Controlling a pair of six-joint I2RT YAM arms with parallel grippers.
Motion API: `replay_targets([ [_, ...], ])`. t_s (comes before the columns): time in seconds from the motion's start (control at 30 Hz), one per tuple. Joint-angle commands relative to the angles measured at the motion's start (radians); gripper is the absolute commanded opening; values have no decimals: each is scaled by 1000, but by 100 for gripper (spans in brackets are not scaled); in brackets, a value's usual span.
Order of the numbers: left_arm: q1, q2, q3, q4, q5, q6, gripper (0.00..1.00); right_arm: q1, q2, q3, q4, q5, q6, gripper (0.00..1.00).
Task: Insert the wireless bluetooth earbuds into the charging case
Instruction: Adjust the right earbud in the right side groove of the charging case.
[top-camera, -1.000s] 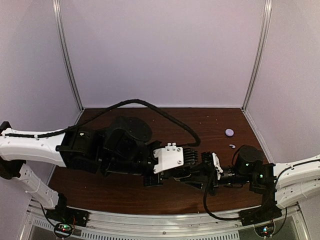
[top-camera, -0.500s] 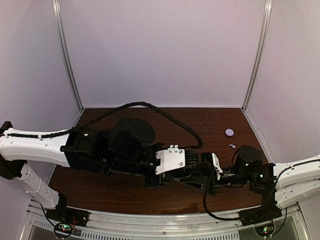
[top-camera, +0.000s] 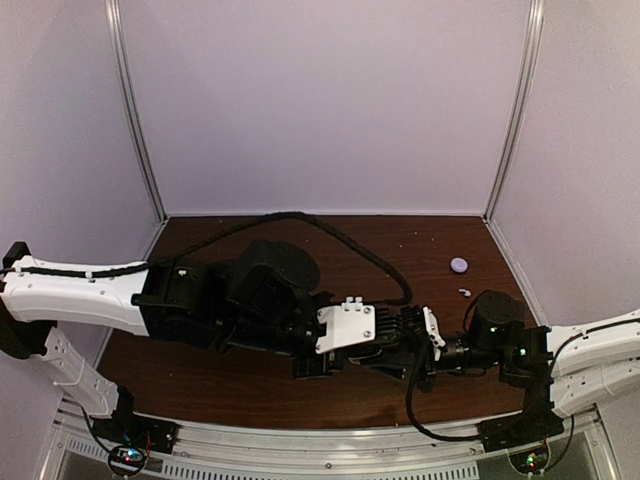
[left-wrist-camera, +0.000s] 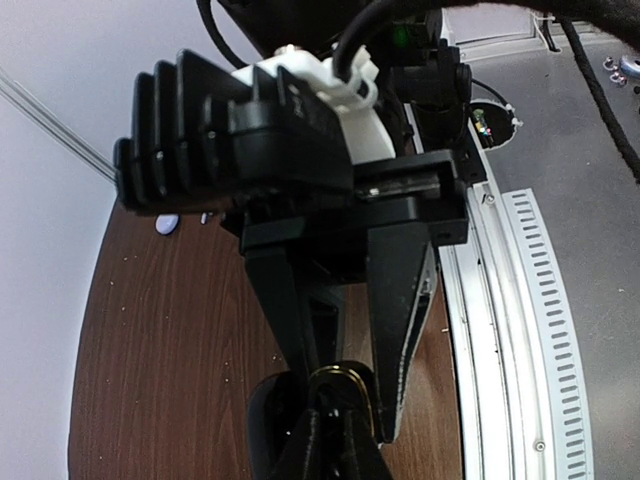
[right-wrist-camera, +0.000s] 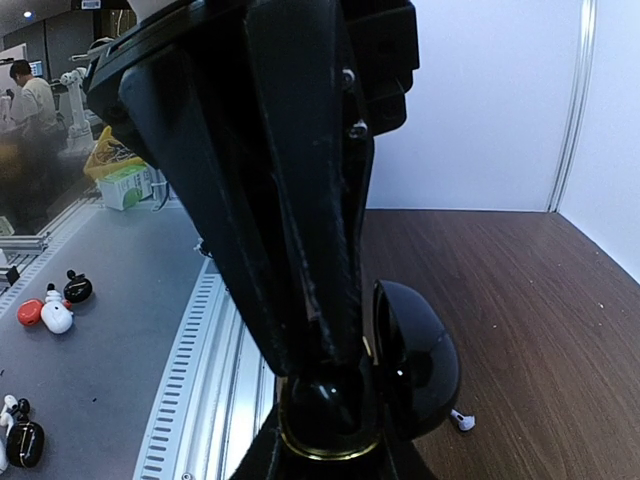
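The charging case (right-wrist-camera: 415, 370) is glossy black with a gold rim (left-wrist-camera: 350, 375), and its lid stands open. My right gripper (right-wrist-camera: 330, 462) is shut on its base well above the table, near the front rail. My left gripper (left-wrist-camera: 337, 440) is shut, and its fingers (right-wrist-camera: 320, 250) reach down into the case's opening. Whether a bud sits between them is hidden. In the top view the two grippers meet at the front centre, left gripper (top-camera: 363, 343) against right gripper (top-camera: 407, 360). One white earbud (right-wrist-camera: 461, 420) lies on the table behind the case, the same earbud (top-camera: 464, 292) at the right.
A small lavender disc (top-camera: 458, 265) lies on the brown table (top-camera: 250, 390) beyond the white earbud. The metal front rail (left-wrist-camera: 510, 330) runs close beside the case. Past the rail, small red, white and black items (right-wrist-camera: 55, 312) lie on a grey surface.
My left arm has moved slightly, bringing its fingers a little lower at the case. The right arm and case have stayed put.
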Motion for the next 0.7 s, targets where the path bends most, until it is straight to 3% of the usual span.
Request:
replay_targets([
  [0.0, 15, 11, 7, 30, 14, 12, 10, -2, -20, 30, 14, -16, -7, 0],
  [0.17, 15, -3, 31, 31, 25, 9, 11, -2, -30, 20, 12, -1, -9, 0],
  [0.4, 15, -97, 18, 79, 94, -8, 25, -2, -54, -1, 15, 31, 20, 0],
  [0.57, 31, -160, -37, 103, 15, -43, 44, -2, -62, -4, 14, 35, 34, 0],
  [0.67, 67, -215, -93, 162, 65, -87, 60, -2, -74, 0, 7, 35, 34, 0],
])
